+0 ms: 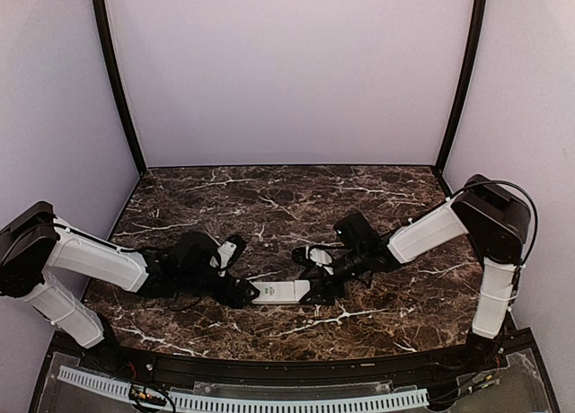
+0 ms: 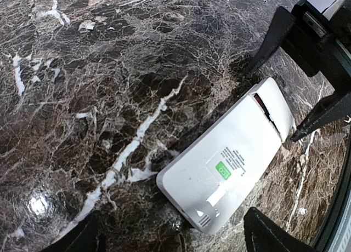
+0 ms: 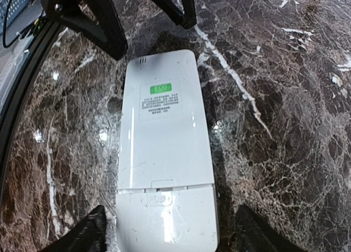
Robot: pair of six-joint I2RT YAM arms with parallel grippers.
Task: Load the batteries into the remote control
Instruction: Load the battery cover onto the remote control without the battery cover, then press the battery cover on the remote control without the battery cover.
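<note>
One remote control (image 3: 164, 148) lies back-up on table (image 3: 285, 126).

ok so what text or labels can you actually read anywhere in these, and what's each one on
"ECO": white letters on the green sticker on the back of the remote control, which lies face down.
Small print block just under that sticker: several lines, too small and blurred to read in either wrist view.
In the top view the remote is too small to show any lettering.
No other words, numbers or signs can be read in any view.
</note>
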